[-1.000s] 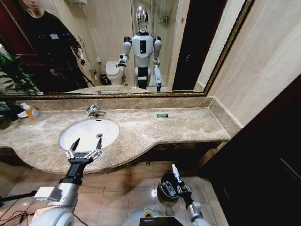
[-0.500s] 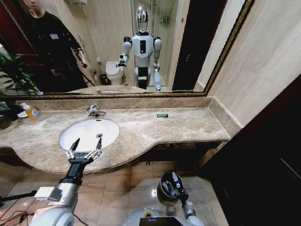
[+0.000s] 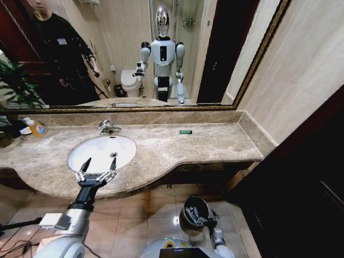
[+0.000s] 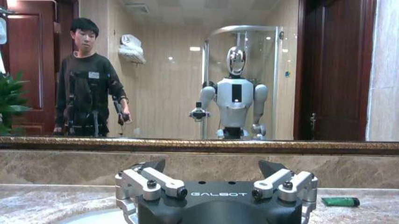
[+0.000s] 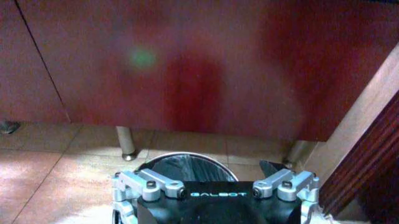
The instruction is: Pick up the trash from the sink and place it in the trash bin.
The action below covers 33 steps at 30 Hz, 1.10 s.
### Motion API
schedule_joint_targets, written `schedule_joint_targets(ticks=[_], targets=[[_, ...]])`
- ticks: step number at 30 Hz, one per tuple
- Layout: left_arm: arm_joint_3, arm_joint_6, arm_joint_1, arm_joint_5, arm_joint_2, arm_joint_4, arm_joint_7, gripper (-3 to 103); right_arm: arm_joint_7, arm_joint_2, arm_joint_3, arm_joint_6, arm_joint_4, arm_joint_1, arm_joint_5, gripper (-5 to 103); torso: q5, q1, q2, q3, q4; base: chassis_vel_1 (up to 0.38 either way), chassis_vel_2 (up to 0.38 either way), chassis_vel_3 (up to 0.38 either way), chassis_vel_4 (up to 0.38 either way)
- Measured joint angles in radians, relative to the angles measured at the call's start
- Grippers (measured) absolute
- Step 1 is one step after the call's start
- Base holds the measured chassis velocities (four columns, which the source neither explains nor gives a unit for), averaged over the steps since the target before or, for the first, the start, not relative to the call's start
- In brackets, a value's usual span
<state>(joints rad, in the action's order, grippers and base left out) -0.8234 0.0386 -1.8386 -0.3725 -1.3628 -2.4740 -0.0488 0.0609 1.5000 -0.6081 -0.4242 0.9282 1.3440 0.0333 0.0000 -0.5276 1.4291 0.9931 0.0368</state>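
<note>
I have the right gripper (image 3: 205, 217) low over the small round dark metal trash bin with the shiny rim (image 3: 189, 207), on the tiled floor under the counter edge. From the right wrist camera the bin's black-lined mouth (image 5: 187, 168) sits directly ahead of the gripper (image 5: 215, 179), which I read as the drop position. Its fingers stand well apart and I see nothing between them, so I judge it empty.

My left gripper (image 3: 96, 171) hovers at the near rim of the white oval sink (image 3: 102, 153), well above the beige-brown marble counter (image 3: 215, 145), parked close to the basin so the next pick is a short reach. Its fingers are spread wide and touch nothing; the left wrist camera shows the same wide stance (image 4: 215, 177).

The basin ahead of the left gripper looks bare of litter from here. The one piece I can pick out is the tiny green rectangular piece (image 3: 185, 131), lying on the counter well beyond and to the right of the left gripper, near the mirror; it also shows in the left wrist camera (image 4: 340, 201).
</note>
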Motion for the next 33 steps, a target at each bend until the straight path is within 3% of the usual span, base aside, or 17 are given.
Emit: schedule_joint_targets(ticks=[6, 10, 13, 17, 23, 27, 29, 31, 33], targets=[[0.0, 0.0, 0.0, 0.0, 0.0, 0.0, 0.0, 100, 0.001, -0.001, 0.0, 0.001, 0.048, 0.024, -0.022, 100, 0.0, 0.0, 0.0, 0.0, 0.0, 0.0, 0.0, 0.0, 0.0], [0.0, 0.0, 0.0, 0.0, 0.0, 0.0, 0.0, 100, 0.013, -0.005, 0.002, 0.039, 0.189, 0.076, -0.062, 100, 0.0, 0.0, 0.0, 0.0, 0.0001, 0.0, 0.0, 0.0, 0.0], [0.0, 0.0, 0.0, 0.0, 0.0, 0.0, 0.0, 100, 0.031, -0.015, 0.003, 0.104, 0.369, 0.146, -0.109, 100, 0.0001, 0.0, 0.0, 0.0, 0.0, 0.0, 0.0, 0.0, 0.0], [0.0, 0.0, 0.0, 0.0, 0.0, 0.0, 0.0, 100, 0.041, -0.022, 0.0, 0.136, 0.512, 0.205, -0.132, 100, 0.0, 0.0, 0.0, 0.0, 0.0, 0.0, 0.0, 0.0, 0.0], [0.0, 0.0, 0.0, 0.0, 0.0, 0.0, 0.0, 100, 0.092, -0.031, -0.02, 0.228, 0.874, 0.353, -0.182, 100, 0.0001, 0.0, 0.0, 0.0, -0.0003, 0.0, 0.0, 0.0, 0.0], [0.0, 0.0, 0.0, 0.0, 0.0, 0.0, 0.0, 100, 0.12, -0.074, -0.024, 0.287, 0.995, 0.35, -0.205, 100, -0.0001, 0.0, 0.0, 0.0, -0.0002, 0.0, 0.0, 0.0, 0.0], [0.0, 0.0, 0.0, 0.0, 0.0, 0.0, 0.0, 100, 0.124, -0.136, -0.018, 0.358, 1.051, 0.279, -0.238, 100, 0.0002, 0.0, 0.0, 0.0, 0.0001, 0.0, 0.0, 0.0, 0.0], [0.0, 0.0, 0.0, 0.0, 0.0, 0.0, 0.0, 100, 0.124, -0.161, -0.013, 0.379, 1.057, 0.254, -0.252, 100, 0.0001, 0.0, 0.0, 0.0, 0.0, 0.0, 0.0, 0.0, 0.0], [0.0, 0.0, 0.0, 0.0, 0.0, 0.0, 0.0, 100, 0.123, -0.244, 0.005, 0.451, 1.065, 0.176, -0.305, 100, 0.0003, 0.0, 0.0, 0.0, 0.0002, 0.0, 0.0, 0.0, 0.0]])
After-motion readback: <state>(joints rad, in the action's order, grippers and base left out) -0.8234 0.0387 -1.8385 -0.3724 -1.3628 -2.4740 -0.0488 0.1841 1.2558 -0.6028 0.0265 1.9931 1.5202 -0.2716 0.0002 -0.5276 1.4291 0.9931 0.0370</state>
